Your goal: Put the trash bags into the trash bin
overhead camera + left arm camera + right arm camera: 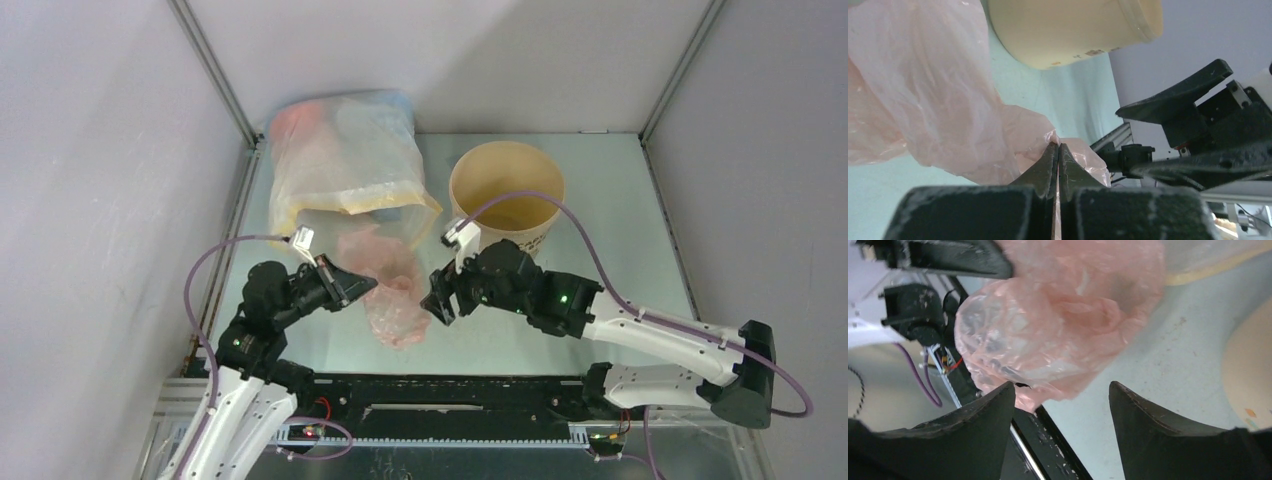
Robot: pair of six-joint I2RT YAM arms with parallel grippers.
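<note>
Transfer of the pink bag (395, 300) is at the pick-up stage, I judge: it is gripped but not yet in the bin. Its crumpled near end sits at the near middle of the table (620, 250), between the two end effectors. The left end effector (1058, 147) is clamped tight on a fold at the bag's left edge, with pink film pinched between its tips. The right end effector (1060, 387) is spread wide with nothing between its fingers. It sits just right of the bag and aims at it; whether it touches the film I cannot tell. The bag is bunched, and its long axis runs roughly near to far, leaning left toward the mouth of the clear sack (345, 160) at the far left. Whether it rests on the table or hangs from the grip is unclear. Farther off, right of centre, the bin (540, 232) stands upright with its mouth open upward, apart from the bag. The next move likely calls for lifting the bag above the rim and carrying it far and right, with the loose film gathered so none drapes outside.
</note>
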